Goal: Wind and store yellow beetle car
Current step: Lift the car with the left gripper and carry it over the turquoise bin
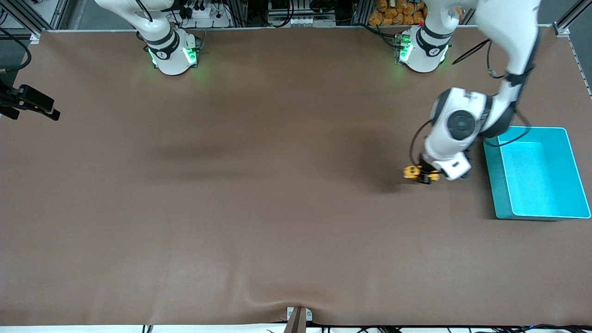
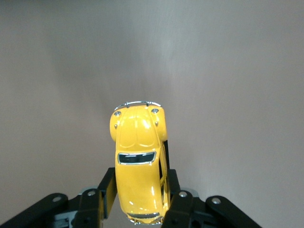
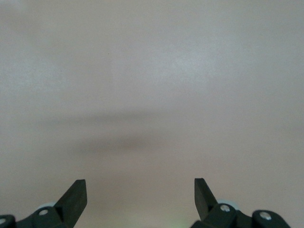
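The yellow beetle car point(image 1: 411, 172) is a tiny rounded toy with dark windows. My left gripper point(image 1: 423, 175) is shut on it, low over the brown table beside the turquoise bin point(image 1: 497, 185), on the side toward the right arm's end. In the left wrist view the car point(image 2: 137, 156) shows roof-up, and the black fingers point(image 2: 108, 186) of the left gripper point(image 2: 140, 185) press on its two sides near one end. Its wheels do not touch the table. My right gripper point(image 3: 140, 183) is open over bare table with nothing between its fingers.
The turquoise bin holds nothing and stands at the left arm's end of the table. The two arm bases point(image 1: 173, 53) point(image 1: 423, 48) stand along the table's back edge. My black right gripper juts in at the right arm's end.
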### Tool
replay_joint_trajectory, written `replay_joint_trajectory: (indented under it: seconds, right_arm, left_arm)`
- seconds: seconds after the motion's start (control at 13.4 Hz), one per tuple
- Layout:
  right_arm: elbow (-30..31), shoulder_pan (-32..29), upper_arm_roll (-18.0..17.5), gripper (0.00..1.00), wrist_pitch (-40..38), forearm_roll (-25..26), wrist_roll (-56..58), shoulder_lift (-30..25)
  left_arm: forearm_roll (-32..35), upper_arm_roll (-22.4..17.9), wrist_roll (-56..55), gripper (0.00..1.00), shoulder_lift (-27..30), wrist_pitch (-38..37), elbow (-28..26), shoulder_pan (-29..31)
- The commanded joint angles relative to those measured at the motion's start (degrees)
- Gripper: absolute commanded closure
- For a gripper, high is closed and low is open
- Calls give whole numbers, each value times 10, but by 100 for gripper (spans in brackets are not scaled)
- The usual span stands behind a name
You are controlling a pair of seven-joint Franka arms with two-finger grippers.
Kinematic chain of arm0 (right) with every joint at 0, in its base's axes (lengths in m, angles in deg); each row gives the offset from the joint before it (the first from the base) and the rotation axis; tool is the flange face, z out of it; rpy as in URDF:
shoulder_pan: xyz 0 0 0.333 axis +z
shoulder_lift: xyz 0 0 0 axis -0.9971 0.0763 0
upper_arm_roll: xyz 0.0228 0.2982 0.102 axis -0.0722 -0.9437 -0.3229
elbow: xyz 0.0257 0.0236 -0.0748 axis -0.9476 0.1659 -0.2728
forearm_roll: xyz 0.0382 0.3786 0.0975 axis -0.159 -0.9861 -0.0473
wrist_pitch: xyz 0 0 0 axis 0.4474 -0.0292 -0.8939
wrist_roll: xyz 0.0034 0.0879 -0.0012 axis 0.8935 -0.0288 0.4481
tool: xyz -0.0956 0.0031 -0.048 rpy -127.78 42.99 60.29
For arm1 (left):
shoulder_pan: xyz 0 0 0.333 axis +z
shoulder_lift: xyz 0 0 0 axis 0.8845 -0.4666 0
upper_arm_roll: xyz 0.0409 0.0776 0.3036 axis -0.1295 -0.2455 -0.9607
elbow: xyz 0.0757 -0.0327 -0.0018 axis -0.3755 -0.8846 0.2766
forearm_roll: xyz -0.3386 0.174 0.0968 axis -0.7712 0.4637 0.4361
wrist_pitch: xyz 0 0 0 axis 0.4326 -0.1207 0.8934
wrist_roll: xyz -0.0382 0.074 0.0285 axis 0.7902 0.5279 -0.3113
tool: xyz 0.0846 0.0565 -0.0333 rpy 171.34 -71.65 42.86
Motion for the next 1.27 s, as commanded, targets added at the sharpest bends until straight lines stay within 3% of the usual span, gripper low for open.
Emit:
replay_joint_trajectory:
  seconds: [0.0,0.3,0.6,1.19]
  right_arm:
    - [-6,-3,-1,0,-1,0,-1,2]
    - [-6,-3,-1,0,-1,0,-1,2]
    - [-6,-2,-1,0,-1,0,-1,6]
    - [-6,-1,-1,0,-1,0,-1,7]
  left_arm:
    - [15,6,124,87,56,-46,-6,61]
    - [15,7,376,87,95,-74,-6,169]
    - [15,7,589,87,100,-75,-4,264]
    - [16,6,840,88,66,-71,16,355]
